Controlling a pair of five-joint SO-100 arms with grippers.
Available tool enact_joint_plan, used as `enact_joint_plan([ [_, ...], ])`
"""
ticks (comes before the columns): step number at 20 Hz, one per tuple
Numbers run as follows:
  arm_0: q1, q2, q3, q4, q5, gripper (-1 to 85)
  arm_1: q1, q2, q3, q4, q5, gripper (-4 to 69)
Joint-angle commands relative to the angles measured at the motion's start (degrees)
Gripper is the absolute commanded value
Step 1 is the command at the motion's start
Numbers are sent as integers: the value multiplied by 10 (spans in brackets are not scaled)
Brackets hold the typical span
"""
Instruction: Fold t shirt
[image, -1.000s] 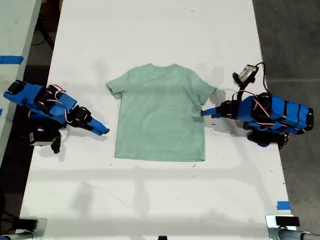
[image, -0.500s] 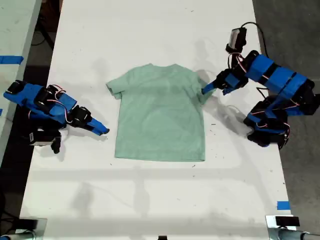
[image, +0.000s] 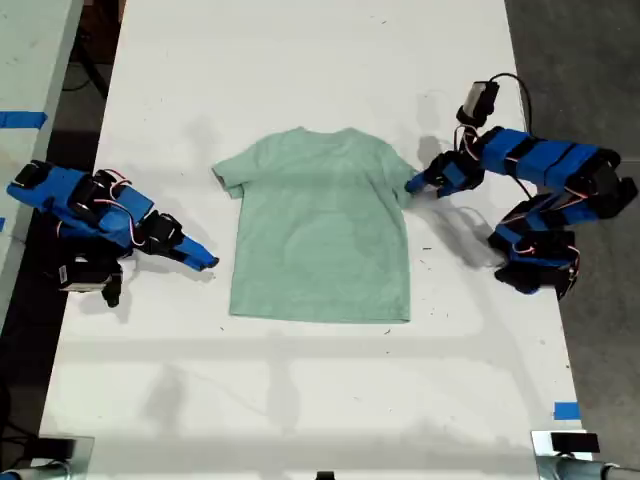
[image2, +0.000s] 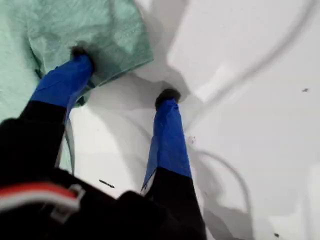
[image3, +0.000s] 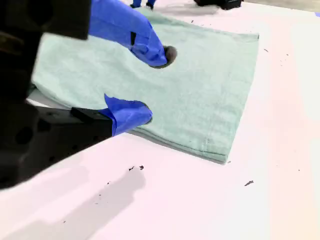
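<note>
The t shirt (image: 322, 227) lies flat and face-up in the middle of the white counter (image: 300, 70), neck toward the far end, hem toward the near end, both sleeves spread. Around it the counter is bare white surface on all sides, with wide open room beyond the neck and between the hem and the near edge; only small dark specks mark the surface. My first gripper (image: 415, 184) sits at the sleeve on the exterior view's right, jaws apart: in the first wrist view one fingertip (image2: 80, 54) presses on the sleeve's fabric (image2: 90, 30) while the other rests on bare counter just off the sleeve hem, so nothing is clamped. Its arm reaches in from a base near the counter's edge on the exterior view's right, a wrist camera (image: 478, 100) and cable riding above it. My second gripper (image: 205, 262) rests on the counter at the exterior view's left, just beside the t shirt's side edge but apart from it; the second wrist view shows its jaws apart, holding nothing, pointing across the shirt. Blue tape (image: 566, 410) marks the counter's near corner on the exterior view's right, and another strip (image: 22, 119) sits on a neighbouring surface at the exterior view's left. Dark floor (image: 580, 70) borders the counter on the exterior view's right.
</note>
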Motion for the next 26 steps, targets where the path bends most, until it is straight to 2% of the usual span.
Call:
enact_joint_plan([
  [1,3,-1,26,2,4,150,-12,4,12,-65,30,277],
  [6,3,-1,26,2,4,150,-5,2,23,-121,34,259],
  [9,3,-1,26,2,4,150,-18,-17,20,-132,40,100],
  [12,3,-1,26,2,4,150,-45,-36,14,-134,51,46],
  [13,3,-1,26,2,4,150,-52,-43,7,-123,59,12],
  [17,3,-1,26,2,4,151,-67,-48,-43,-54,54,13],
  [20,3,-1,26,2,4,151,-76,26,-125,54,48,12],
  [23,3,-1,26,2,4,151,-97,42,-298,168,21,11],
  [26,3,-1,26,2,4,151,-166,-38,-460,176,-13,11],
])
